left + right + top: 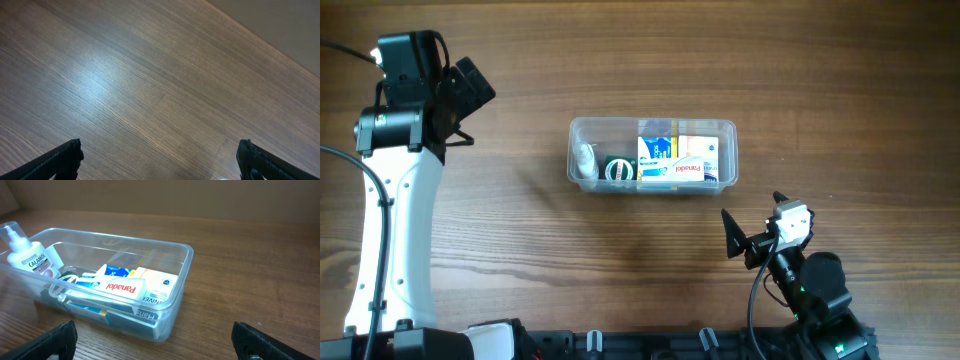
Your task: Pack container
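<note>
The clear plastic container (725, 128) sits mid-table and also shows in the right wrist view (181, 282). Inside lie a white Calamol lotion bottle (31, 259), a roll of tape (618, 169), and several medicine boxes, one marked Panadol (121, 287). My right gripper (752, 222) is open and empty, a little in front of the container's right end; in the right wrist view (155, 339) its fingertips show at the bottom corners. My left gripper (460, 110) is open and empty at the far left, well away from the container; the left wrist view (159, 157) shows only bare wood between its fingers.
The wooden table (520, 230) fills the views. The white left arm (395, 220) runs along the left edge. The right arm's base (820, 300) stands at the front right. A wall meets the table's far edge (280, 25).
</note>
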Robot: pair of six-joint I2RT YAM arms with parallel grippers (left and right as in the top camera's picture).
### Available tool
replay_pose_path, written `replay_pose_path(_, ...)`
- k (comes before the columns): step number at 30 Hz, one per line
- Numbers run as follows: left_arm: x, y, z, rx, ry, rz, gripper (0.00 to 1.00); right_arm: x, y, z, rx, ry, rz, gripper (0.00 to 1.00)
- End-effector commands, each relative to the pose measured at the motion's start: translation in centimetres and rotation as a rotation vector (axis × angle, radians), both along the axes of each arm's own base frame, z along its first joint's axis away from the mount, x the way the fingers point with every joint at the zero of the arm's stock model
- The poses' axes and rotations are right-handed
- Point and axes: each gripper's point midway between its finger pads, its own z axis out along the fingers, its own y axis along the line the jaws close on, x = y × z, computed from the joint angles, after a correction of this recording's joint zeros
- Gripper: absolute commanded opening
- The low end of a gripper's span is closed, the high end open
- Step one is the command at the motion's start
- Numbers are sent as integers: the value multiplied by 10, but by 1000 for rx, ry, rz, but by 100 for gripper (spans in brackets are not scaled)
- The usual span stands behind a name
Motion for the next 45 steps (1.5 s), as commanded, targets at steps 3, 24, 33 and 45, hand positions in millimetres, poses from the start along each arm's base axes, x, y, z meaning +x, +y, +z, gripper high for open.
replay_pose_path(3,0,4,5,14,-10,8,100,-1,3,-1,7,7,15,100)
replay_pose_path(24,0,4,5,14,-10,8,100,11,-86,31,39,-136,-355,100)
replay_pose_path(33,0,4,5,14,-10,8,100,11,-84,31,40,-135,-343,100)
replay_pose_path(45,0,4,5,14,-10,8,100,11,-84,31,40,-135,-343,100)
